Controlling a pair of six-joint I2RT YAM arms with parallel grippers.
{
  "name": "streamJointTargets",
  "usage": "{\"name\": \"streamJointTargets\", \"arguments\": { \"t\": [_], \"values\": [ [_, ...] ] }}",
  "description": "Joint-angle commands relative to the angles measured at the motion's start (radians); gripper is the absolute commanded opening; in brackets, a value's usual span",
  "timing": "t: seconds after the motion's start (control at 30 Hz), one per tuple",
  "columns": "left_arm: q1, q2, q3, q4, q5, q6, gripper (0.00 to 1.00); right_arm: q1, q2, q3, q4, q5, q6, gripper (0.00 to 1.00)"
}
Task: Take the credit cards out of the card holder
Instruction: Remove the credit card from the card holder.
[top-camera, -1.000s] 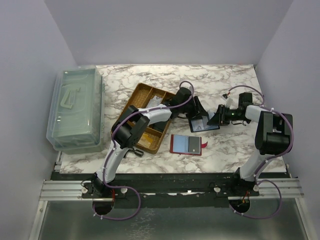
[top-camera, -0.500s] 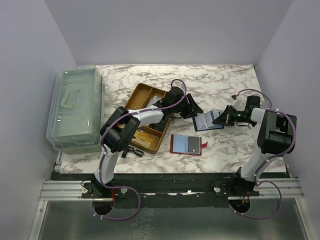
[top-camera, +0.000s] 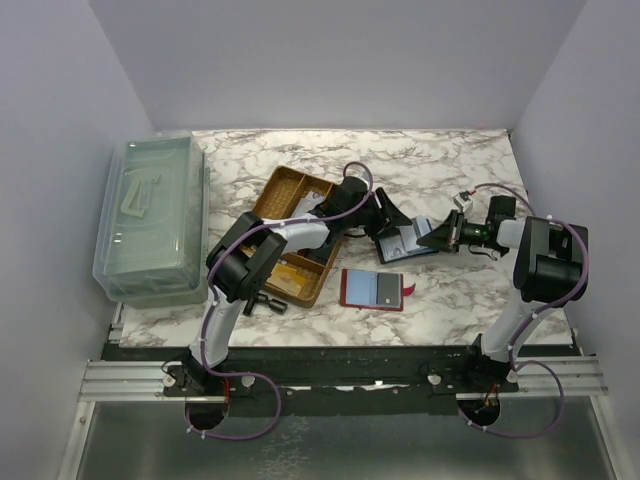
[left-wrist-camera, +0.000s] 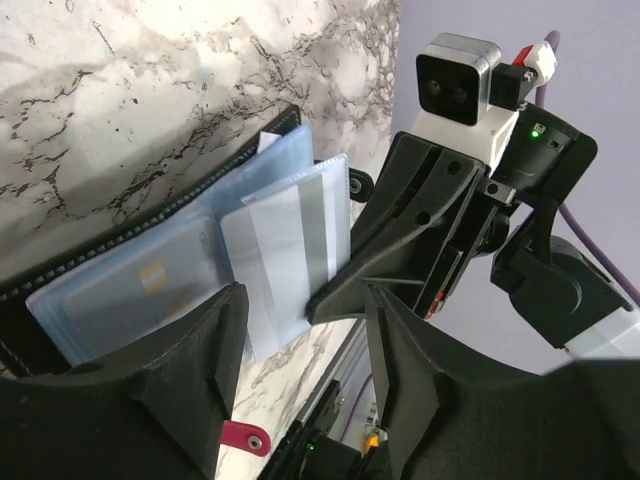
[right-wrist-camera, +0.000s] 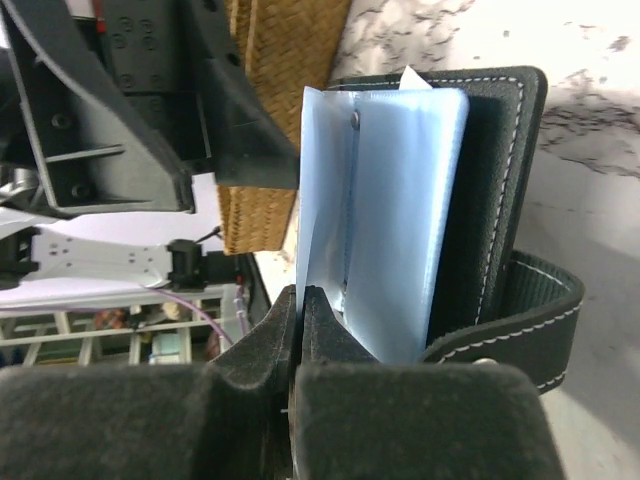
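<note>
Examining the top view, the card holder (top-camera: 405, 243) lies open, face up, on the marble table (top-camera: 450, 170). It sits mid-table between the two grippers and just beside the woven tray (top-camera: 275, 185).

**Orientation:** Its long axis runs roughly left to right across the table, slightly tilted. The clear sleeves fan out toward the right arm, and the black cover (right-wrist-camera: 490, 180) lies beneath them.

**Left gripper (left-wrist-camera: 305, 300):** The fingers stand apart, straddling the sleeves. Whether they press on the holder cannot be told.

**Right gripper (right-wrist-camera: 300, 300):** The fingers are together, clamped on the free edge of the outermost plastic sleeve (right-wrist-camera: 385, 210). Whether a card is caught in that pinch cannot be told.

**Progress:**
- The left wrist view shows at least two cards still seated in the sleeves, a chip card (left-wrist-camera: 140, 285) and a pale card (left-wrist-camera: 285, 255).
- No card is seen clear of this holder.
- A red wallet (top-camera: 372, 289) carrying a grey card lies near the front edge. Its origin is not evident.

**Judgement:** The task appears to be at an early stage. The first withdrawal is in hand and the removal of every visible card is outstanding.
</note>
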Motion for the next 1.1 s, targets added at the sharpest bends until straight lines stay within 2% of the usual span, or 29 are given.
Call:
{"name": "streamJointTargets", "arguments": {
  "t": [0.0, 0.37, 0.63, 0.77, 0.93, 1.07],
  "values": [
    [0.001, 0.004, -0.009, 0.032, 0.011, -0.030, 0.57, -0.001, 0.014, -0.025, 0.123, -0.151, 0.112, 0.00],
    [0.002, 0.008, 0.006, 0.033, 0.020, -0.047, 0.55, -0.004, 0.015, -0.054, 0.280, -0.232, 0.270, 0.00],
    [0.003, 0.000, 0.016, 0.060, 0.049, -0.086, 0.53, -0.003, 0.028, -0.058, 0.315, -0.259, 0.312, 0.00],
    [0.003, 0.008, 0.027, 0.113, 0.075, -0.131, 0.42, -0.004, 0.042, -0.060, 0.336, -0.281, 0.331, 0.00],
    [0.003, 0.009, 0.024, 0.152, 0.079, -0.157, 0.37, -0.004, 0.046, -0.075, 0.376, -0.298, 0.368, 0.00],
    [0.005, 0.017, 0.020, 0.186, 0.093, -0.173, 0.11, -0.003, 0.046, -0.077, 0.381, -0.302, 0.373, 0.00]
  ]
}}
